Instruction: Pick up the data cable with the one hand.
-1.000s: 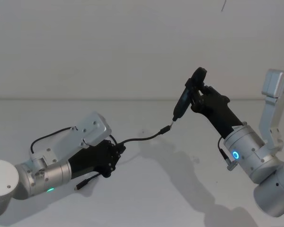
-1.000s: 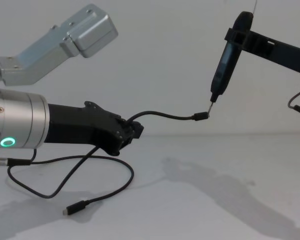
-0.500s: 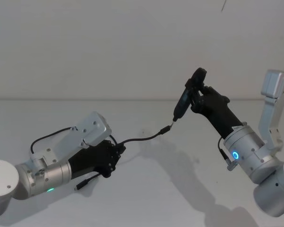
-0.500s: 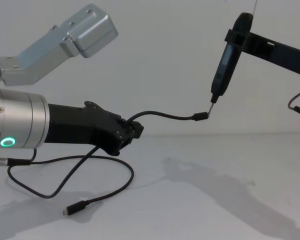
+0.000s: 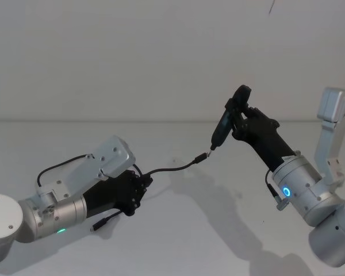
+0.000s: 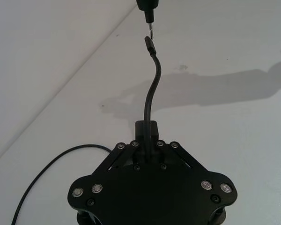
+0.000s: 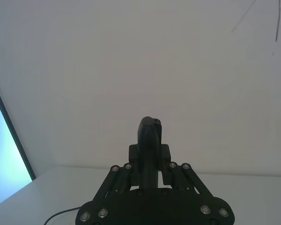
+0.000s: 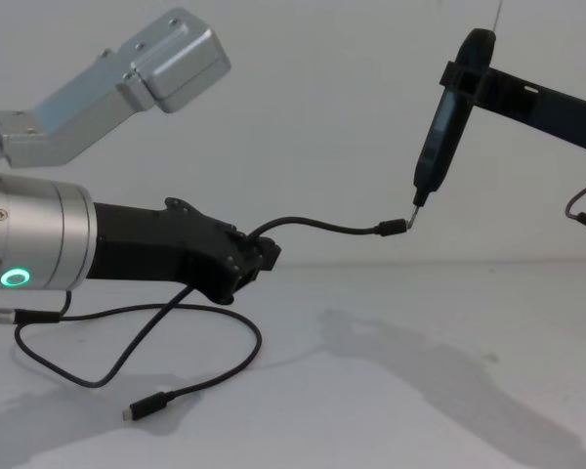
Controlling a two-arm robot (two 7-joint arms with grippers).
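Two end effectors are mine, and both are clenched. From the head view, my left end effector [image 5: 139,187] sits low over the bench [image 5: 207,230]. It grasps the data cable [image 5: 173,168] somewhat back from one plug, so that end sticks out stiffly toward the pen-like tool [image 5: 223,125]. That tool is gripped by my right end effector [image 5: 241,122], raised on the right. Tool tip and plug are just beside each other; I cannot tell whether they touch.

My left wrist view shows the cable pinched centrally between the fingers, plug aimed straight at the tip.

My right wrist view shows the tool held lengthwise in my jaws.

From the chest, the cable's slack loops beneath my left arm onto the bench, its far plug lying flat. I judge there is open bench all round, with free room to lift.
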